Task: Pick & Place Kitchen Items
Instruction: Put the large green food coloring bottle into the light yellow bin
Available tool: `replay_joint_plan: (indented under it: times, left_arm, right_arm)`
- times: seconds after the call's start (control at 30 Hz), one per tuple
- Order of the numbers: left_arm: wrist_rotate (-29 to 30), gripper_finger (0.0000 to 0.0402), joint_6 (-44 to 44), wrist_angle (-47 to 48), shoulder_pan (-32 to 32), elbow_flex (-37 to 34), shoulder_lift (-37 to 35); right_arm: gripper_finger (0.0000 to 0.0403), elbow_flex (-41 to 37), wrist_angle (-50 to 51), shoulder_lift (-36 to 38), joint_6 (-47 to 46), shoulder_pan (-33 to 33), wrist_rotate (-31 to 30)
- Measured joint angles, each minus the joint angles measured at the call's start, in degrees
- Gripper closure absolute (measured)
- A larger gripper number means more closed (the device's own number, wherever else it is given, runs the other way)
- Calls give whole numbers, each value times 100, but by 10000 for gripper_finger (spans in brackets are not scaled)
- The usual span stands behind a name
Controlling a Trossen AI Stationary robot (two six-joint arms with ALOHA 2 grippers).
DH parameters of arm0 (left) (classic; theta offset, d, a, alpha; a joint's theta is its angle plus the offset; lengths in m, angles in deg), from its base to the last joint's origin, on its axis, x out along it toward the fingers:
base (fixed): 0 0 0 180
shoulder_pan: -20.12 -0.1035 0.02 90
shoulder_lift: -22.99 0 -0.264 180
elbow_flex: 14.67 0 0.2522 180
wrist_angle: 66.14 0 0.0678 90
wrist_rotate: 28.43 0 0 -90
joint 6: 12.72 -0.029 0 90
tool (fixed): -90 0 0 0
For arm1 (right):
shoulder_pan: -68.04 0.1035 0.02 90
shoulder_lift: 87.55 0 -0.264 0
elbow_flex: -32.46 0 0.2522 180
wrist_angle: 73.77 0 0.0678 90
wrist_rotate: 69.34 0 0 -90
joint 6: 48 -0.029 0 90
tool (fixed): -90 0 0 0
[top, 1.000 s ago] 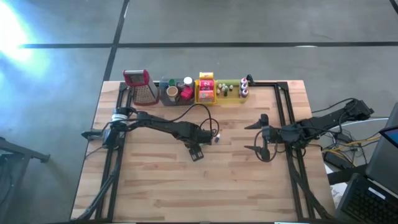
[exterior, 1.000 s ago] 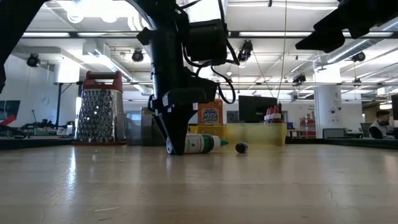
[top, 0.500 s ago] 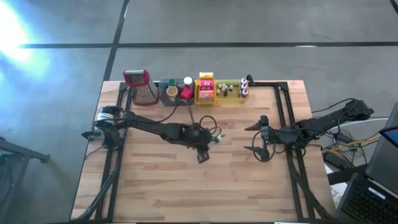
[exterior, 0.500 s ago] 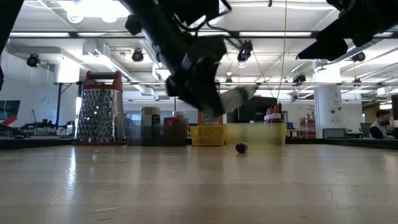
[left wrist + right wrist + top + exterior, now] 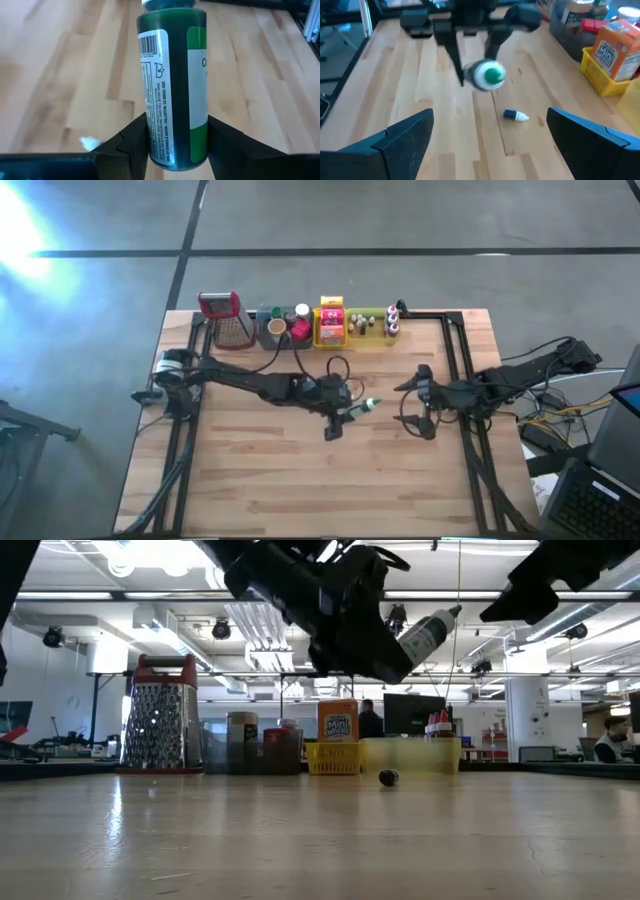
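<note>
Light wooden slatted bench (image 5: 260, 470) bearing, along its far edge, a red-topped metal grater (image 5: 227, 320), a grey tray (image 5: 284, 330), a yellow basket tray (image 5: 331, 332) and a pale green tray (image 5: 373, 328), presumably the sorting destinations. Left end effector (image 5: 345, 412), near the bench centre and raised clear of the surface, is clamped on a small green-labelled bottle with a green-tipped cap (image 5: 175, 90); the bottle lies nearly horizontal, cap toward the right arm, probably for carrying to a tray. Right end effector (image 5: 417, 404) waits at the right, fingers spread wide and empty. A tiny dark bottle with a white tip (image 5: 515, 115) lies loose on the bench between the arms.
</note>
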Motion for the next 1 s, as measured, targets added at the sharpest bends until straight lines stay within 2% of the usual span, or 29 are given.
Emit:
replay_joint_plan:
  times: [0.2,0.37,0.57,1.0]
  left_arm:
    - [0,234,-415,47,-2,338,2]
    - [2,234,-735,191,-5,507,30]
    - [13,234,-1026,243,-34,632,39]
    - [259,234,-1598,1124,-101,1295,39]
  right_arm:
    - [19,579,618,-493,87,-157,115]
    - [19,923,699,-722,243,-276,133]
    - [19,1260,723,-991,259,-444,498]
    - [19,2168,1280,-1851,572,-661,696]
